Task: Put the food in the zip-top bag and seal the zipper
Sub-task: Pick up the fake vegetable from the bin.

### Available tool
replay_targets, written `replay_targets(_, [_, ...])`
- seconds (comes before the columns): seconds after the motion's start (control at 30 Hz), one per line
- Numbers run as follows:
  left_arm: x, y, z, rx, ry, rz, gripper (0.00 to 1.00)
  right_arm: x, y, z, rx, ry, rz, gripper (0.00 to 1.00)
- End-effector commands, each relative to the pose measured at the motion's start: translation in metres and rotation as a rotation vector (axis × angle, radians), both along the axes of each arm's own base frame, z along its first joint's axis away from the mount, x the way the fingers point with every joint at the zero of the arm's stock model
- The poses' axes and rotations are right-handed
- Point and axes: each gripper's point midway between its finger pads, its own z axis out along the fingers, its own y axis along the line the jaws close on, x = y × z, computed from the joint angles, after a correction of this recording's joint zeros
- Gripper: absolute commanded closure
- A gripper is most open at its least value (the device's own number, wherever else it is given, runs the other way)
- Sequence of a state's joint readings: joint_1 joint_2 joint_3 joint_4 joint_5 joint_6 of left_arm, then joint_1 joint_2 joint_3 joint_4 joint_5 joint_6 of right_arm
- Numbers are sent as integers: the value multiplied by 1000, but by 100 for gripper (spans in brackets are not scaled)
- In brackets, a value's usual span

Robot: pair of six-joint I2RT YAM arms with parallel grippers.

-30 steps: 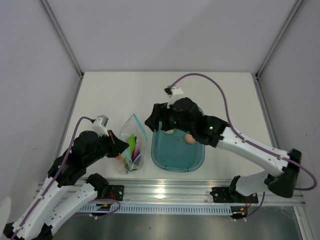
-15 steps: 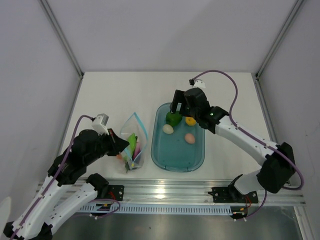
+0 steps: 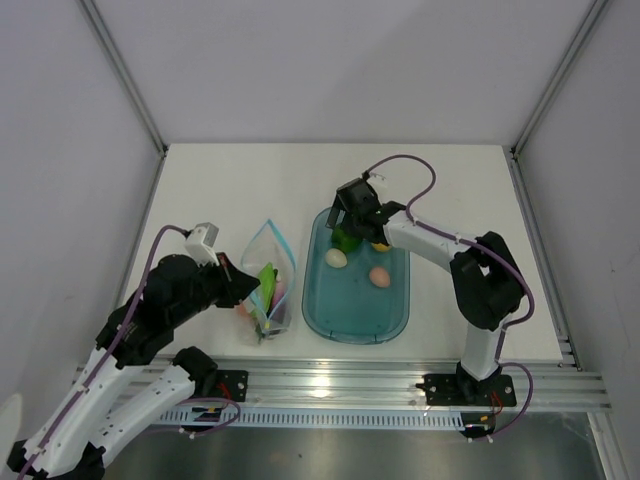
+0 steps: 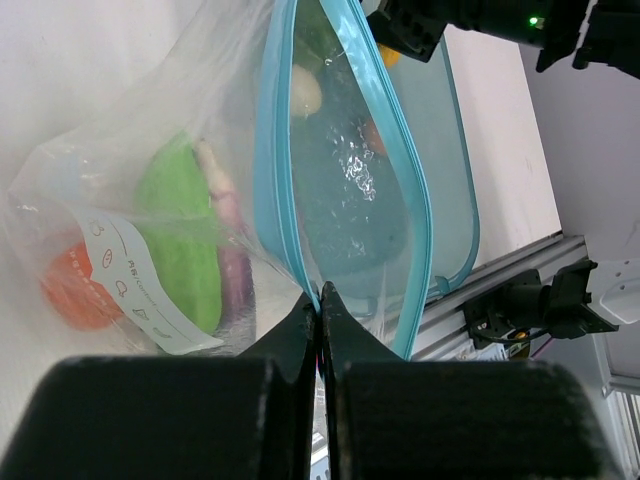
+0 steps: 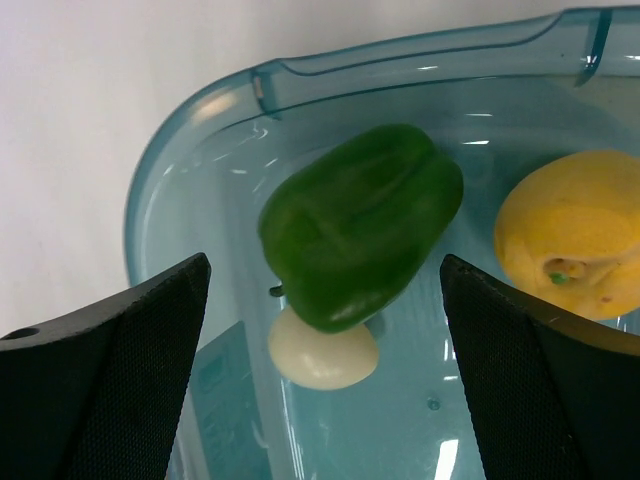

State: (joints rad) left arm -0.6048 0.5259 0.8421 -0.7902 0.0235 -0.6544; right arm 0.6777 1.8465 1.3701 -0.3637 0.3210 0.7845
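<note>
The green bell pepper (image 5: 360,225) lies in the teal tray (image 5: 400,60), centred between your right claw's (image 5: 322,268) wide-spread jaws, neither touching it. Your left claw (image 4: 320,300) is pinched on the zip-top bag's (image 4: 150,120) edge by the zipper (image 4: 268,180). The bag mouth gapes, counter (image 3: 250,180) beneath.

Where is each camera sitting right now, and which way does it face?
Top external: above and behind the arm bases, looking down on the table; both arms show.
Left wrist: looks past the shut left gripper pinching the zip-top bag, toward the teal tray.
Right wrist: looks down between the fingers of the open right gripper at the green pepper in the tray.
Shared: both wrist views show the tray.
</note>
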Motion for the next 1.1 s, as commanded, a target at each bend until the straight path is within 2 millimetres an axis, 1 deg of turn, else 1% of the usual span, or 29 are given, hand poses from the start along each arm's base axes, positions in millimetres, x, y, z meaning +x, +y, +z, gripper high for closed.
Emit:
replay_targets(0.0, [7,-7,13,-29,-47,-14,100,13,1,2,22,-18,-56,2])
replay_targets(0.13, [8,-7,12,-26,-50,-16,100,13,-4,-10,-14,-1,-70,2])
replay_targets(0.27, [9,-8,10,-21,-46,-19,100,15,-2,-25,-15,20,-64,3])
replay_targets(0.47, [9,-8,9,-19,-45,-18,99,20,2,-40,-14,26,-72,4])
replay_targets(0.5, [9,-7,9,-19,-45,-16,99,19,0,-43,-19,28,-77,4])
replay_targets(0.53, [9,-7,9,-18,-44,-18,99,20,2,-43,-12,21,-75,6])
replay_targets(0.57, [8,-7,7,-16,-40,-18,99,20,1,-44,-12,21,-76,9])
replay_targets(0.6, [8,-7,8,-19,-42,-17,100,18,0,-49,-16,28,-75,10])
replay_targets(0.7, [8,-8,7,-21,-36,-20,99,18,2,-49,-2,20,-65,24])
replay_targets(0.73, [7,-8,6,-22,-36,-20,99,16,1,-52,-5,28,-61,31])
replay_targets(0.8, [6,-8,7,-26,-34,-22,99,14,0,-46,-3,12,-63,39])
replay_targets(0.83, [6,-8,5,-26,-31,-22,100,13,0,-44,-7,2,-61,49])
replay_targets(0.9, [5,-8,4,-31,-28,-24,99,10,-4,-33,-22,-28,-66,60])
replay_targets(0.93, [4,-8,4,-34,-29,-25,99,9,-7,-31,-36,-33,-68,70])
replay_targets(0.97, [4,-8,3,-35,-26,-25,99,6,-5,-25,-43,-44,-60,74])
replay_targets(1.0, [3,-8,2,-35,-23,-24,99,5,-6,-12,-51,-70,-61,76])
replay_targets(1.03, [3,-8,2,-34,-21,-24,99,1,-7,-6,-63,-78,-57,77])
replay_targets(1.07, [3,-8,1,-32,-19,-24,99,-5,-3,1,-71,-92,-43,78])
